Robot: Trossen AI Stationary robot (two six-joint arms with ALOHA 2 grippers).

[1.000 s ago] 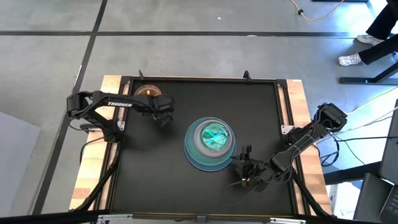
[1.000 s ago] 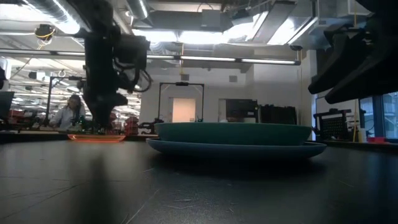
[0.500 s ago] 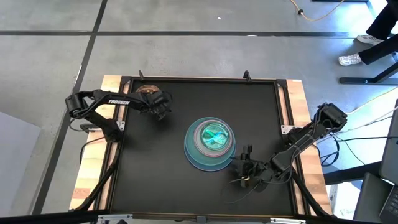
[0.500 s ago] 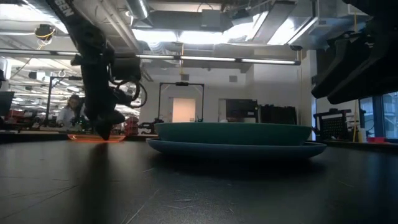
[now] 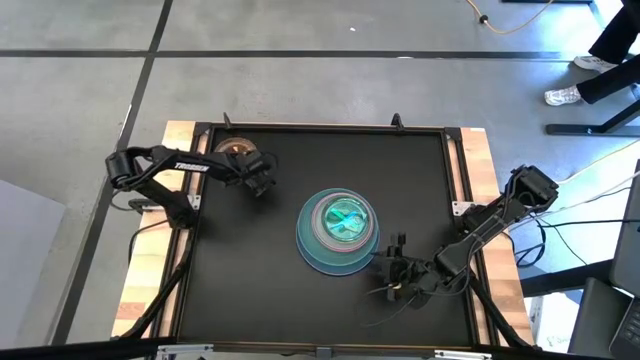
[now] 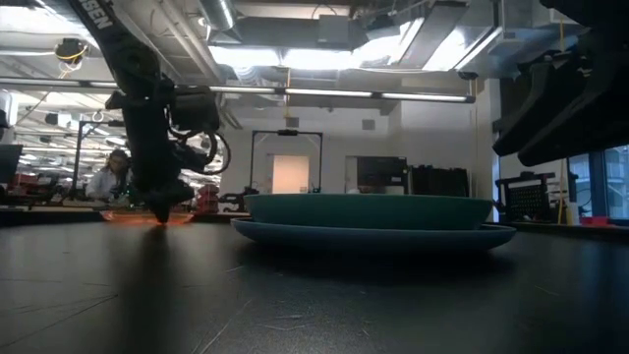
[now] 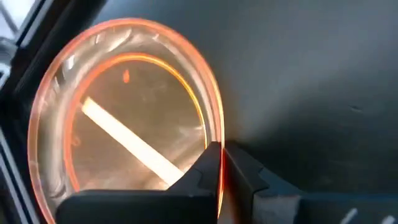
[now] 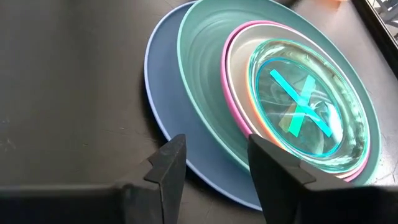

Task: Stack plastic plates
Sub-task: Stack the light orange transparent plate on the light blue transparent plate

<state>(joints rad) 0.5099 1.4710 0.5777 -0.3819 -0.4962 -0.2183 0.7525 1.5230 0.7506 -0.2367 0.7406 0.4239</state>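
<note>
Stacked near the middle of the black table (image 5: pixel 300 300): a light blue plate (image 8: pixel 163 152) at the bottom, a teal-green plate (image 8: pixel 205 102) nested on it, then a hot pink plate (image 8: pixel 231 93), with a clear cyan-tinted small plate (image 8: pixel 305 115) on top, crossed by bright cyan strips. Between pink and cyan, a thin orange-pink rim, too narrow to identify. Seen level across the table, only the teal-green dish over the wider blue one.

Apart from the stack, close to the far left corner: a single translucent orange plate (image 7: pixel 124 112), lying flat on the table, a pale strip across its base.

Clamped on that orange plate's rim, on the side toward the table's middle: the left gripper (image 7: pixel 221 168), fingers pinched together with the glowing edge between them, tips down at table level.

Near the front edge, right of the stack, just beside the blue plate's rim but not touching it: the right gripper (image 8: pixel 211 165), fingers spread apart with nothing between them, pointed toward the stack.

Beyond the table, at the far left of the low view: a person (image 6: pixel 106 177) seated in the room.
</note>
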